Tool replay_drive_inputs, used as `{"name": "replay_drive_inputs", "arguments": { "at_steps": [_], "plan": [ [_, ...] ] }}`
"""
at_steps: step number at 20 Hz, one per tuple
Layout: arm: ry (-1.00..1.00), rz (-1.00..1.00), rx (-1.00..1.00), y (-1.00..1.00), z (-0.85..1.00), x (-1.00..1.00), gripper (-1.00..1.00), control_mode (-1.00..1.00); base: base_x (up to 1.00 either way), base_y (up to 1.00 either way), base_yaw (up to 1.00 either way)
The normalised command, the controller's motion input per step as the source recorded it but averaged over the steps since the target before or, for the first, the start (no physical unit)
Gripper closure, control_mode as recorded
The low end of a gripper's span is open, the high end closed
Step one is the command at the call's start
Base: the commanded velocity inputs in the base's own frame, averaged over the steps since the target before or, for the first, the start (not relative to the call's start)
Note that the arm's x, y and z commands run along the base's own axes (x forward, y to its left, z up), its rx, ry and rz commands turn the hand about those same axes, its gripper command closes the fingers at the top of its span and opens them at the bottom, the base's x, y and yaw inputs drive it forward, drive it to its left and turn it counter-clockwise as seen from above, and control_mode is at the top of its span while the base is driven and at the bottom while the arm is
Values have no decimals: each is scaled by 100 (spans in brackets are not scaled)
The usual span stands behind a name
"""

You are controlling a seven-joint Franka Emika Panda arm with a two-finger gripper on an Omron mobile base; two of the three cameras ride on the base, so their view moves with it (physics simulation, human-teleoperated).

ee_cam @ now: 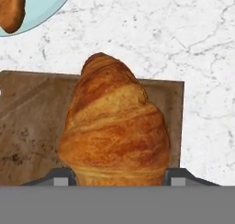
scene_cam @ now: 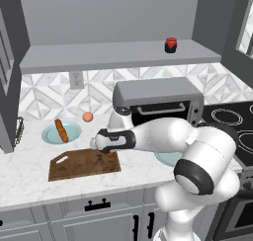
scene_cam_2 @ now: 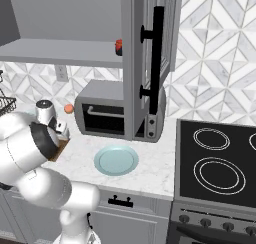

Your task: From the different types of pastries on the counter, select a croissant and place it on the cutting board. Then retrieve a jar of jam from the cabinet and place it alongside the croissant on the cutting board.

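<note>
- White marble counter point(scene_cam: 24, 176) runs under a patterned tile wall, with grey drawers below and a stove to the right.
- On the counter lies the dark brown cutting board point(scene_cam: 84, 165), long side running left to right, its handle cutout at the left end.
- From the hand camera, the croissant point(ee_cam: 114, 131) sits between the two dark tips of the claw point(ee_cam: 118, 177), pressed at both flanks: the claw is closed around the croissant.
- The croissant's long axis points straight away from the claw, its tapered tip toward the board's far edge and the bare marble beyond it.
- It hangs over the board's right-hand part; I cannot tell whether it touches the wood.
- From the left base camera, the hand point(scene_cam: 106, 141) is at the board's far right corner, the croissant itself hidden behind it.
- A teal plate point(scene_cam: 52, 135) behind the board to the left carries the long thin pastry point(scene_cam: 61, 130), lying roughly front to back.
- A small orange ball point(scene_cam: 88, 116) rests near the wall, right of that plate.
- Another teal plate point(scene_cam_2: 116, 160) stands in front of the toaster oven point(scene_cam_2: 102, 110).
- The jar of jam point(scene_cam: 171, 45), dark red with a black band, stands upright on the grey shelf point(scene_cam: 99, 57) above the oven.
- No readable writing or labels anywhere.
</note>
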Motion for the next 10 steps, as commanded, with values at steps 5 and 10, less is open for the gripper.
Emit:
{"name": "replay_drive_inputs", "arguments": {
  "at_steps": [5, 10],
  "plan": [
    [1, 0, 0, 23, -27, 0, 100, -100, 0, 0, 0],
    [0, 0, 0, 6, -16, 0, 100, -100, 0, 0, 0]
  ]
}}
